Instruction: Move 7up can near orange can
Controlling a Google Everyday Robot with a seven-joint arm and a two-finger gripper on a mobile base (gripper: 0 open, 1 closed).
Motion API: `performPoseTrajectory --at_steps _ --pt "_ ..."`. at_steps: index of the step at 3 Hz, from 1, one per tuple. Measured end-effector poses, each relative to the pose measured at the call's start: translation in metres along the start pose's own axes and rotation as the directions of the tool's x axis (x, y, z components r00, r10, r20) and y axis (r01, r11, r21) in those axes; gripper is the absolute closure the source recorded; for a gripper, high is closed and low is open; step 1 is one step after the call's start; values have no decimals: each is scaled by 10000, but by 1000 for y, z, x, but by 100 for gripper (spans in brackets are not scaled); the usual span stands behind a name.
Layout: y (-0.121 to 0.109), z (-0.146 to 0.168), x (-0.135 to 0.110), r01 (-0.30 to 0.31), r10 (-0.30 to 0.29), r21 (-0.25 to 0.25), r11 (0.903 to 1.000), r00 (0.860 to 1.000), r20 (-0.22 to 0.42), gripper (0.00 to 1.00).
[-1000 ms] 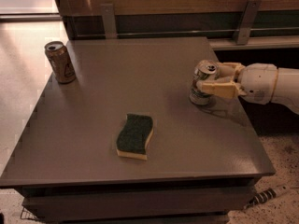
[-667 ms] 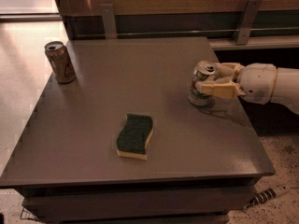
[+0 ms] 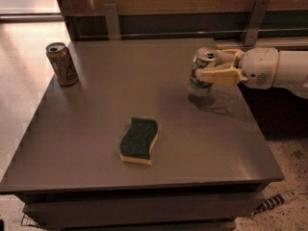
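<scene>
The 7up can [image 3: 197, 86] is silver-white with a silver top. It is at the right side of the grey table [image 3: 96, 129], tilted a little and held just above the surface, with its shadow under it. My gripper [image 3: 206, 64] comes in from the right and is shut on the can, one beige finger [image 3: 219, 75] across its near side. The orange can [image 3: 62, 64] stands upright at the table's far left corner, well apart from the gripper.
A green and yellow sponge [image 3: 139, 140] lies near the table's front middle. A wooden wall with metal brackets [image 3: 112, 20] runs behind the table. The floor lies beyond the table's left and right edges.
The gripper has lifted the 7up can off the table and moved it slightly left. The orange can and the sponge have not moved.
</scene>
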State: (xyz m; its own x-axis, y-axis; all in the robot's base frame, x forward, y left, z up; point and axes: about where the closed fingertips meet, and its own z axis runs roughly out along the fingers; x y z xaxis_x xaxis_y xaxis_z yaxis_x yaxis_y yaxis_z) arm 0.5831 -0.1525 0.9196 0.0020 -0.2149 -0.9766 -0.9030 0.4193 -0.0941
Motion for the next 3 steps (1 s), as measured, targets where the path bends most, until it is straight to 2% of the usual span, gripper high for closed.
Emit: performPoseTrajectory --at_steps 1,2,3 --pt "-21 25 -41 4 -14 -267 9996 9993 -370 100" --pt "-23 79 -73 -54 2 -542 9985 9953 -965 100" --pt "-12 148 -77 -376 246 -1014 9941 9916 -1267 100"
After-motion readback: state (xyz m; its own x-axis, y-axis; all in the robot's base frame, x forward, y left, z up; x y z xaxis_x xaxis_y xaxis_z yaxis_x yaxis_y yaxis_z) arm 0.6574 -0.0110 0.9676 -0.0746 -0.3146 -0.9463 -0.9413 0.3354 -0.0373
